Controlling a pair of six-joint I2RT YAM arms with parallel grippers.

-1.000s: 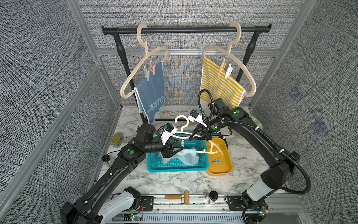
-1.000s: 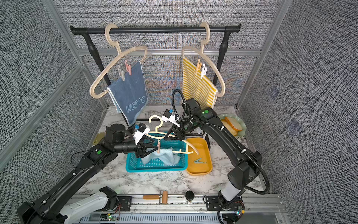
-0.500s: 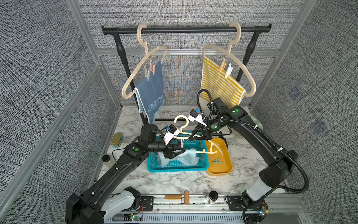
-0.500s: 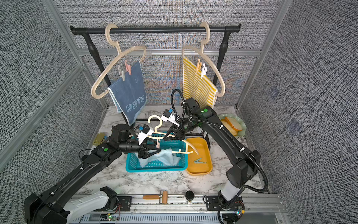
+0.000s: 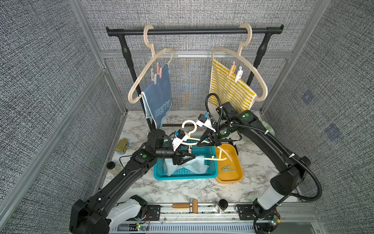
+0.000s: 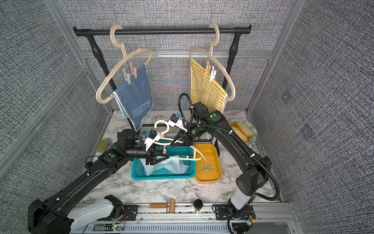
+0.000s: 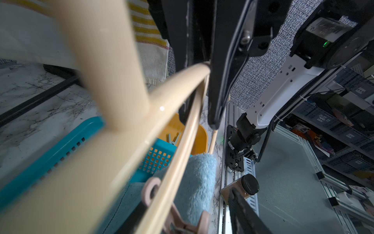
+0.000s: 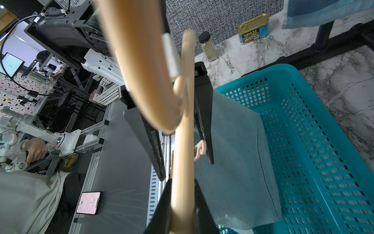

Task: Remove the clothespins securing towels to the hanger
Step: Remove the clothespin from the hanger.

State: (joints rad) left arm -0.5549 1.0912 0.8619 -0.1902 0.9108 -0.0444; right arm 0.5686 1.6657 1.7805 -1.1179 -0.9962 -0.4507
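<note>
**Left gripper** (image 5: 187,159): jaws spread, one on each side of the pink clothespin (image 8: 200,149). The left wrist view shows a gap between the pin and one finger, so nothing is pinched.

**Right gripper** (image 5: 208,143): jaws pressed together on the cream hanger (image 8: 182,158), gripping its shoulder to the right of the hook and holding it above the teal basket (image 5: 182,177).

**Pink clothespin:** sits on the hanger's lower bar, just left of the right gripper.

**Aqua towel** (image 5: 194,166): hangs from that bar at the pin and slumps into the basket at mid-table.

**Yellow tray** (image 5: 228,178): touches the basket's right side. One mint-green clothespin (image 5: 227,168) lies loose in it.

**Black rail** (image 5: 194,31): stands at the far side and carries two more hangers.
- **Far left:** the dark blue towel (image 5: 159,95) is held by a pink pin (image 5: 159,71) and a beige pin (image 5: 154,78), set close together.
- **Far right:** the yellow-striped towel (image 5: 228,91) is held by an orange pin (image 5: 232,68) and a white pin (image 5: 238,74).
</note>
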